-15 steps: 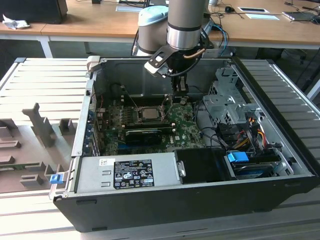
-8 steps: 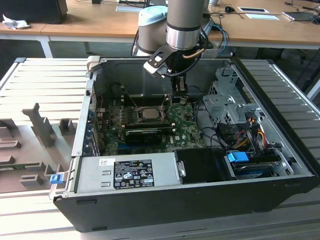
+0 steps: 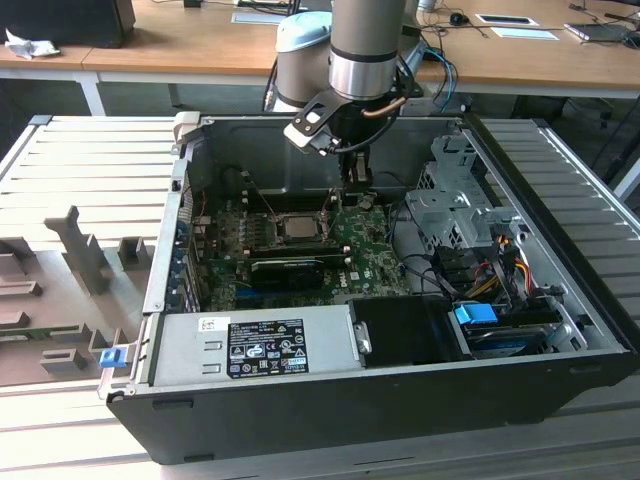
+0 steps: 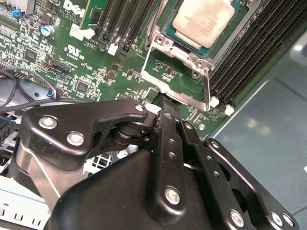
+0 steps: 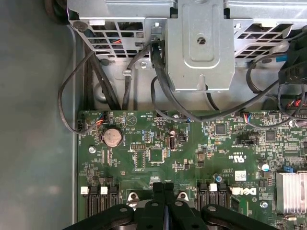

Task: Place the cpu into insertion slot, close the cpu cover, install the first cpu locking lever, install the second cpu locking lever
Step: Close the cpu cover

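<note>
Open computer case (image 3: 400, 400). The cpu (image 3: 297, 226) lies flat in the slot (image 4: 168, 29) on the green board (image 5: 192, 158). The cover (image 4: 148, 67) is swung open, off the chip. In the exterior view the gripper (image 3: 355, 183) is at 2 o'clock from the cpu. Its fingers are pressed together, tips against the cover's free edge.

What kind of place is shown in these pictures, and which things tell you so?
Probably a robotics lab or workshop in an office-like room: a robot arm reaches into an open computer case that lies on a slatted metal table, with wooden desks behind.
</note>
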Tool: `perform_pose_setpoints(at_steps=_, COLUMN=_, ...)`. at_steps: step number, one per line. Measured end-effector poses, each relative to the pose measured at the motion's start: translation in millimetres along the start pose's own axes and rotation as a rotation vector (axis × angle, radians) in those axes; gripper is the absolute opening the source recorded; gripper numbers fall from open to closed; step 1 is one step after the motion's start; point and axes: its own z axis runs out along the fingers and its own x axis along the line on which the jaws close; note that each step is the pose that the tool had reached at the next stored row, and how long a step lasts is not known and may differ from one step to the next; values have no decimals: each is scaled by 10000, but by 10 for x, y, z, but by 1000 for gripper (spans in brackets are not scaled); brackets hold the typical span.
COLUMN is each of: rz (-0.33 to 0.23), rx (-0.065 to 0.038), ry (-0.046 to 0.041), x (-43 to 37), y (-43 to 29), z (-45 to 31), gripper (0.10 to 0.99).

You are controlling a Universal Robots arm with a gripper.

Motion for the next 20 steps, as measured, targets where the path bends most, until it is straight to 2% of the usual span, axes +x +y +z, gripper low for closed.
perform_pose_setpoints(at_steps=20, rz=0, rx=0, ry=0, x=0, y=-63, z=-2, gripper=106)
